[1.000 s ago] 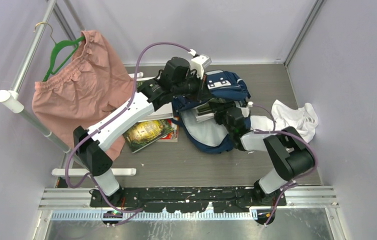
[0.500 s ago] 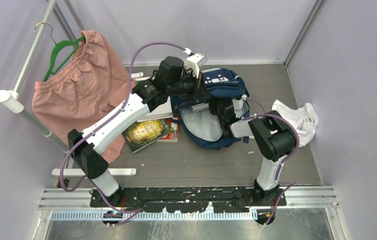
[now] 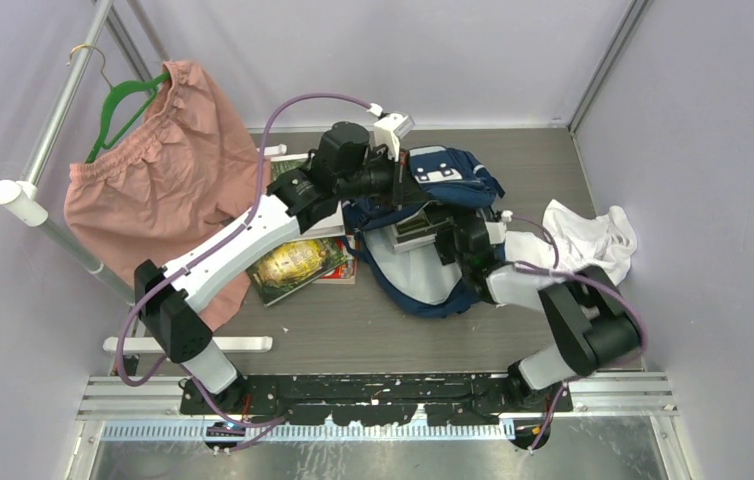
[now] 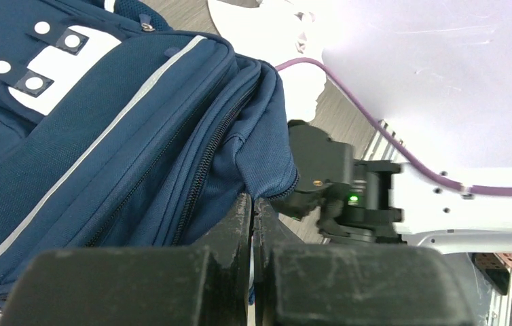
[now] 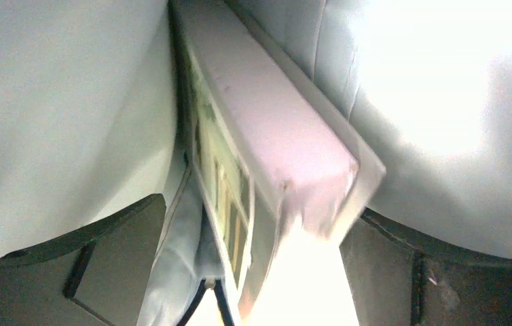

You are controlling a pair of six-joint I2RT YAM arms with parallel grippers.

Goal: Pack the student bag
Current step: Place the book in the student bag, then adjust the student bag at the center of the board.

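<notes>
- well, the table [image 3: 353, 325] carries everything. the student bag [image 3: 450, 172] lies near its middle, front pocket up and mouth turned toward the arms, so i can feed things in from my side.
- the pink shorts [image 3: 153, 190] hang on a green hanger [image 3: 118, 105] from the rail at the left, well apart from the bag. i judge they play no part in this step.
- the white cloth [image 3: 593, 235] lies crumpled just to the right of the bag, beside the right arm.
- a loose stack of books [image 3: 298, 262] lies just left of the bag. i take these to be more items waiting to go in.
- the left gripper [image 4: 253, 200] has its jaws pressed together on the navy edge of the bag's flap. it holds that flap up off the pale grey lining, so the mouth gapes for the other arm.
- the right gripper [image 5: 257, 217] is inside that mouth with its jaws wide apart and a book [image 5: 273, 115] between them. a gap shows at the left finger, so i read the book as unclamped and resting on edge against the lining.
- my judgement: the book is in, and the right arm needs a straight pull back so that it does not drag the book out.
</notes>
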